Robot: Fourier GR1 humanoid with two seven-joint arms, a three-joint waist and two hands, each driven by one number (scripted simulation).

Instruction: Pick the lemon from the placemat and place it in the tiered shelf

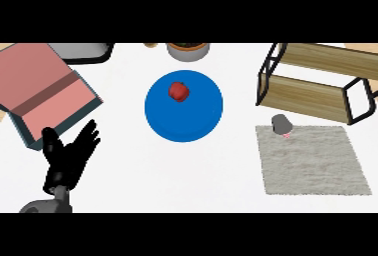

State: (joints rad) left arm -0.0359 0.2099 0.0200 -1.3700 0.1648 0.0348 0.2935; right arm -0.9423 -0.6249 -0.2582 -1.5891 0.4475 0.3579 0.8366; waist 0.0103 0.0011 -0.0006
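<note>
My left hand (68, 159) rests open, fingers spread, at lower left (right hand unseen). A red object (179, 91) sits on the blue plate (166, 122); grey placemat (314, 160) below the tiered shelf (317, 85).

The counter top (221, 170) is plain white and evenly lit, with soft shadows only under the things that stand on it. At the upper left lies a large open box, pink inside (44, 87), with a darker band across it and a blue-grey edge, set at an angle. Beyond it, at the far edge, sits a dark grey tray-like object (85, 52). At the top centre stands a grey pot (187, 50) with a brown rim. A strip of pale wood (362, 47) shows at the upper right corner
</note>
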